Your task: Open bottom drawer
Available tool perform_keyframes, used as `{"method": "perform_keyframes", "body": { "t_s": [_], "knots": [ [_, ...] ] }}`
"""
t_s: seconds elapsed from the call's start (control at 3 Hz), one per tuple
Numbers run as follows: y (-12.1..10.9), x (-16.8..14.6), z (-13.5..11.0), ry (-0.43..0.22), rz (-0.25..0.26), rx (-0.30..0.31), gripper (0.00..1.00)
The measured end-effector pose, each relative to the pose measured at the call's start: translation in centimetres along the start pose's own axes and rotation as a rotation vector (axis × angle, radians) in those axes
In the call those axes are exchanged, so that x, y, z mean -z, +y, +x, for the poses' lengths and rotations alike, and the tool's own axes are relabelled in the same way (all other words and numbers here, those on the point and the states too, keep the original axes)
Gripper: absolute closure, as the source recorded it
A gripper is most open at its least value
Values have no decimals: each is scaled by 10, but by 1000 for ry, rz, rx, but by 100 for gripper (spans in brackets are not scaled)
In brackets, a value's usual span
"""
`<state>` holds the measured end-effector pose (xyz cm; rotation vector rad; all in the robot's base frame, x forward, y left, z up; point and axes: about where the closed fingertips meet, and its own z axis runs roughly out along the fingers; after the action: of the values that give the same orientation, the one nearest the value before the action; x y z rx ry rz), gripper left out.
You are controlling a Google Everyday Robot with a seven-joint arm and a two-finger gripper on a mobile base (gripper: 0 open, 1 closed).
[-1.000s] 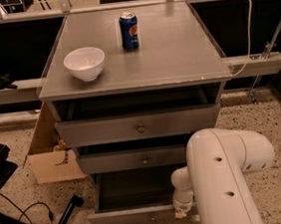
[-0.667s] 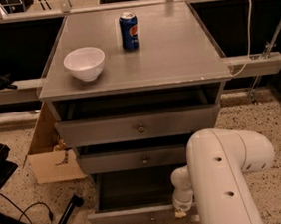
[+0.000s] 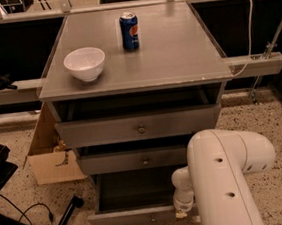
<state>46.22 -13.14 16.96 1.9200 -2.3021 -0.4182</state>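
The grey cabinet (image 3: 135, 60) has three drawers. The bottom drawer (image 3: 123, 217) is pulled out towards me, its dark inside open to view, with a small round knob (image 3: 152, 217) on its flat grey front. My white arm (image 3: 223, 176) comes in from the lower right. My gripper (image 3: 181, 212) hangs from the wrist at the drawer front's right end, just right of the knob. The middle drawer (image 3: 131, 161) and the top drawer (image 3: 132, 128) stand out a little less.
A white bowl (image 3: 84, 63) and a blue soda can (image 3: 129, 30) stand on the cabinet top. An open cardboard box (image 3: 50, 154) lies on the floor at the cabinet's left. A black stand and cables (image 3: 37, 221) are at the lower left.
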Motion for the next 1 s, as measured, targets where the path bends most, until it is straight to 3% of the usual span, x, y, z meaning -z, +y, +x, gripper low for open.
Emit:
{"method": "perform_keyframes", "body": {
  "t_s": [0.67, 1.0],
  "knots": [
    [-3, 1, 0, 0, 0, 0, 10],
    [4, 1, -2, -49, 16, 25, 0]
  ]
}}
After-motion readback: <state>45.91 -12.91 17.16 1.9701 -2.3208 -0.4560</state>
